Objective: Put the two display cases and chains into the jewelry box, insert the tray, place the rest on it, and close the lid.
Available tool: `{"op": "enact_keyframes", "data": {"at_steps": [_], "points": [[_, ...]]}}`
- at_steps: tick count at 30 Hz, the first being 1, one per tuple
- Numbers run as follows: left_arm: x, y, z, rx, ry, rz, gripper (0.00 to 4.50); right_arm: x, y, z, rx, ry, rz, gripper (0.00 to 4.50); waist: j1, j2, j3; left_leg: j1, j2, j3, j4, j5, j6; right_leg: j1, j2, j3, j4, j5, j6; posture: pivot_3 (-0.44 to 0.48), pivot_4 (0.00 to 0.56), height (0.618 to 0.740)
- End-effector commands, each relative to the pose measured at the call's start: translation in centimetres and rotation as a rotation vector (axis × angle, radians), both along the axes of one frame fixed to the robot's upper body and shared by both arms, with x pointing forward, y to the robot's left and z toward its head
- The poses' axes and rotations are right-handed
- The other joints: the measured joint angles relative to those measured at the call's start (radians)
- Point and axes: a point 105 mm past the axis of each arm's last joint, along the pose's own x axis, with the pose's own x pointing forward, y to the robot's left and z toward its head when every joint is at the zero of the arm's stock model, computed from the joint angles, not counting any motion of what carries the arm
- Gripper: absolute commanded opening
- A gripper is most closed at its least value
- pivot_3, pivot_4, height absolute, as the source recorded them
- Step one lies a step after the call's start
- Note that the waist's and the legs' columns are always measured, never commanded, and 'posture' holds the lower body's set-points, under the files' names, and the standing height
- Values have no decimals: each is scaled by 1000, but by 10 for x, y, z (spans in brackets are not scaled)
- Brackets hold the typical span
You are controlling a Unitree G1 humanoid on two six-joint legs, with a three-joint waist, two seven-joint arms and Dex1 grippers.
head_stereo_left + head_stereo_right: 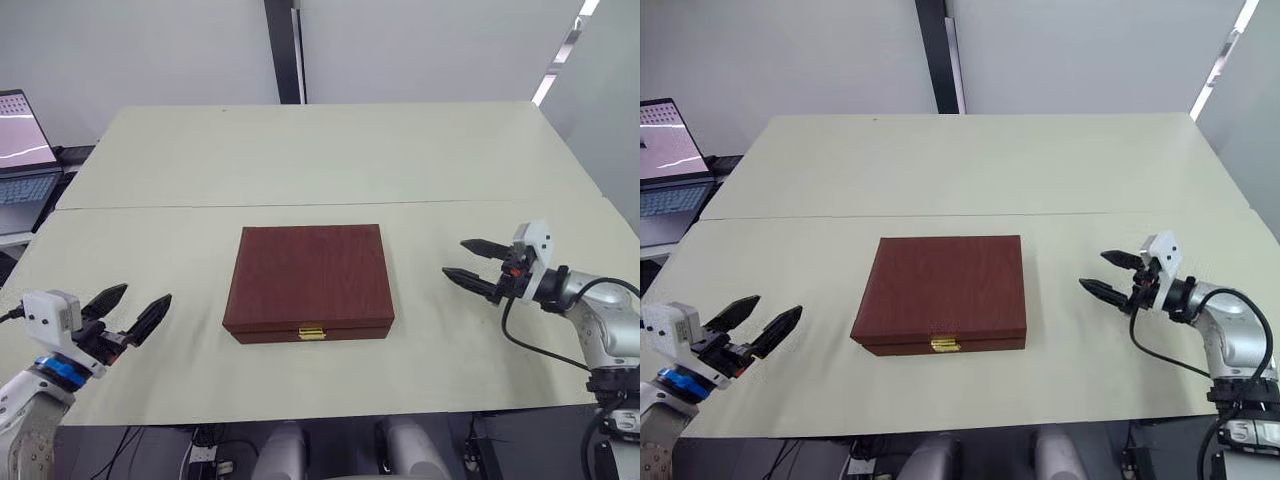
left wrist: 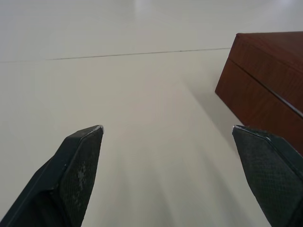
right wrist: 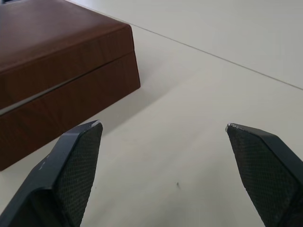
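Sitting shut mid-table (image 1: 420,160), rectangular reddish-brown woodgrain jewelry box (image 1: 310,278), gold clasp (image 1: 312,333) front. Left gripper (image 1: 130,310) and right gripper (image 1: 468,260) flank the box, both spread, empty.

We see white wrist housings, black tapered textured fingers (image 1: 133,310), a blue left-wrist ring, black cables at right.
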Motion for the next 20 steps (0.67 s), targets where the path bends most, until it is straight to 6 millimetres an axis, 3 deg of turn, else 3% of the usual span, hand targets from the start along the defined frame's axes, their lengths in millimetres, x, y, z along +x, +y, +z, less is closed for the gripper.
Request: {"op": "enact_keyframes", "data": {"at_steps": [1, 6, 20], "points": [[12, 14, 12, 113, -28, -15, 4500, -3, -17, 11, -27, -52, -56, 4463, 0, 0, 0, 0, 0, 0, 0, 0, 0, 0, 0, 0, 0, 0, 0, 0, 150, 740], [25, 18, 19, 202, -9, -50, 4500, -5, -27, 5, -26, -30, -91, 4463, 0, 0, 0, 0, 0, 0, 0, 0, 0, 0, -1, 0, -1, 0, 0, 0, 150, 740], [19, 12, 16, 144, 44, -35, 4500, -4, -37, 10, -46, -33, -112, 4463, -1, 0, 0, 0, 0, 0, 0, 0, 0, 0, -2, 0, 0, 0, 0, 0, 150, 740]]}}
